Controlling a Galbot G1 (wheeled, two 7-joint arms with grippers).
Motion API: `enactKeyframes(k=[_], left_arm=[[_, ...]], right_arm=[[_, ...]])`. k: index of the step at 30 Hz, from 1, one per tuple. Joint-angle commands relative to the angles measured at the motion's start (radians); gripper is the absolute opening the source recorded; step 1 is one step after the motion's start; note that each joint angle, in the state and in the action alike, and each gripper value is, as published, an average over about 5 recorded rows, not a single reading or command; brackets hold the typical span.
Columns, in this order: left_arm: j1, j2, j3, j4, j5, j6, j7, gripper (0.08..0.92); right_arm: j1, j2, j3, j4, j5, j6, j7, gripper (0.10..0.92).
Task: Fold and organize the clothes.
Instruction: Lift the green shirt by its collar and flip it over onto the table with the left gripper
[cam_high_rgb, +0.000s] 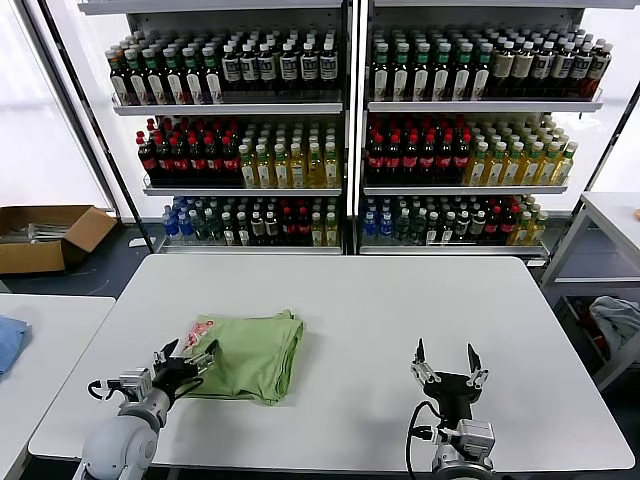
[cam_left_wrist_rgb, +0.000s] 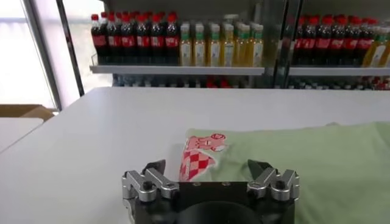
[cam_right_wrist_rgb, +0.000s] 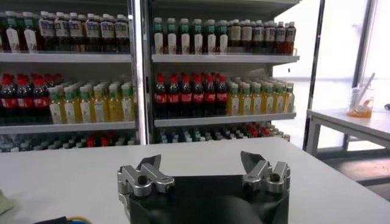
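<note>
The light green shirt (cam_high_rgb: 252, 352) lies on the left half of the white tabletop (cam_high_rgb: 380, 320), already folded into a compact, roughly rectangular stack with layered edges visible along its right and near sides. The folding appears largely complete; any remaining work is judged to be a final squaring or placement of the stack. The fabric is a soft, matte woven cotton with slight surface creases, and a red-and-white printed graphic (cam_left_wrist_rgb: 201, 155) shows at its far-left corner. The left end effector (cam_high_rgb: 184, 362) sits at the near-left edge of the shirt, fingers spread wide, holding nothing. The right end effector (cam_high_rgb: 448, 372) stands over bare tabletop near the front edge, well apart from the shirt, likewise fully spread and empty. The tabletop is smooth, rigid and faintly glossy.
</note>
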Motion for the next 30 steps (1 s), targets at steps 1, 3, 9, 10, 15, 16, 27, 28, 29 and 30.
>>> enactKeyframes(k=[1,3,9,10,15,16,27,28,29,30], left_arm=[[-0.002,0.006,-0.002,0.035,-0.038,0.006,0.009,0.823],[-0.002,0.005,0.001,0.032,-0.039,0.007,0.009,0.808],[0.005,0.0,0.01,0.02,-0.037,0.01,0.012,0.663],[0.005,0.0,0.011,0.019,-0.037,0.01,0.012,0.637],[0.006,-0.001,0.011,0.016,-0.035,0.011,0.011,0.49],[0.006,-0.001,0.01,0.016,-0.034,0.011,0.011,0.464],[0.008,0.028,-0.054,0.047,-0.029,-0.026,0.011,0.151],[0.008,0.043,-0.075,0.048,-0.032,-0.031,0.012,0.132],[0.008,0.061,-0.101,0.05,-0.035,-0.035,0.013,0.123],[0.007,0.087,-0.132,0.054,-0.042,-0.04,0.014,0.114]], right_arm=[[0.0,0.002,-0.002,0.001,-0.002,-0.001,-0.001,0.823],[0.002,0.004,-0.004,0.0,-0.004,-0.001,-0.001,0.823],[0.005,0.009,-0.006,-0.002,-0.008,-0.001,-0.001,0.823],[0.005,0.009,-0.005,-0.002,-0.008,-0.001,-0.001,0.823],[0.004,0.009,-0.005,-0.001,-0.009,0.0,-0.001,0.823],[0.004,0.009,-0.006,0.0,-0.009,0.0,-0.001,0.823],[0.01,0.006,-0.006,0.005,-0.01,-0.003,0.0,0.823],[0.011,0.005,-0.005,0.005,-0.009,-0.003,0.0,0.823],[0.012,0.003,-0.005,0.004,-0.009,-0.003,-0.001,0.823],[0.013,0.002,-0.005,0.002,-0.008,-0.003,-0.001,0.823]])
